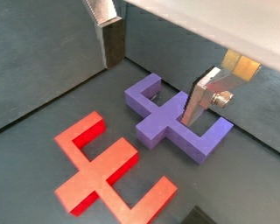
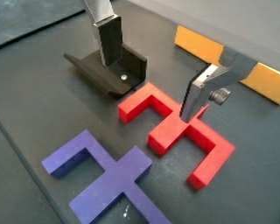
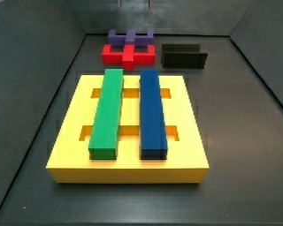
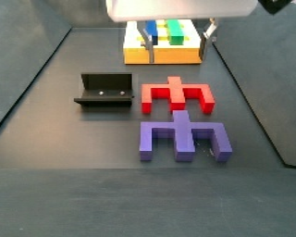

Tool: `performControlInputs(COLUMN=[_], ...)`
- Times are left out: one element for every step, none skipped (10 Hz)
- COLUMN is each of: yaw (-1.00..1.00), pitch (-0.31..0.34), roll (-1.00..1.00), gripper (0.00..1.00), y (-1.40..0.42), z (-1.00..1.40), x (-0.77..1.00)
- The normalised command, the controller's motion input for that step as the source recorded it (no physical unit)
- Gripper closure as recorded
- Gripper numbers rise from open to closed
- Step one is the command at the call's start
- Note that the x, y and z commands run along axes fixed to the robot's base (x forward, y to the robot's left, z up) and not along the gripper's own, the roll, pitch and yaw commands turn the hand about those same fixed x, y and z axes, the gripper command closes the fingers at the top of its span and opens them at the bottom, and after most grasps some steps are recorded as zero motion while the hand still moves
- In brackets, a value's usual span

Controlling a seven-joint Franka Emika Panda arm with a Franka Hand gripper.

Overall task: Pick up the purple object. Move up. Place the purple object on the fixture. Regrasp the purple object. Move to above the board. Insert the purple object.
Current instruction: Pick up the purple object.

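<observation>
Yellow board (image 3: 73, 146) is sitting biggest on the dark floor, carrying a long green bar (image 3: 106, 113) and a long blue bar (image 3: 151, 113) side by side along its length; in a side view it's showing at the far end under the arm (image 4: 137, 52). Purple object (image 4: 181, 138) is lying flat on the floor, just beside the red block (image 4: 176, 94) and apart from it, on the side away from the board; also showing in both wrist views (image 1: 166, 115) (image 2: 108, 171). Red block is lying between purple object and board. Fixture (image 4: 104, 92) is standing next to the red block, nothing sitting in it.

Gripper (image 4: 176, 33) is hanging above the blocks' end of the floor, well apart from the purple object, with fingers (image 2: 108, 39) spread wide and nothing between them. In both wrist views the silver plates are framing the blocks without touching either (image 1: 154, 66)
</observation>
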Motion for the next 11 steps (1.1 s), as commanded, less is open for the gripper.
performControlInputs(yaw=[-0.07, -0.11, -0.16, -0.18, -0.17, -0.18, -0.15, -0.11, -0.09, -0.09, -0.07], pitch=[0.033, 0.027, 0.026, 0.019, 0.01, 0.007, 0.0, 0.004, 0.0, 0.0, 0.0], roll=[0.0, 0.0, 0.0, 0.0, 0.0, 0.0, 0.0, 0.0, 0.0, 0.0, 0.0], gripper=[0.0, 0.0, 0.0, 0.0, 0.0, 0.0, 0.0, 0.0, 0.0, 0.0, 0.0], y=[0.24, 0.23, 0.1, 0.09, 0.05, 0.11, 0.14, 0.11, 0.11, 0.11, 0.09], z=[-0.2, -0.22, -0.17, -0.18, -0.18, -0.2, -0.25, -0.22, -0.25, -0.27, -0.3], x=[0.0, 0.02, 0.05, 0.04, 0.05, 0.05, 0.0, 0.0, 0.0, 0.0, 0.0])
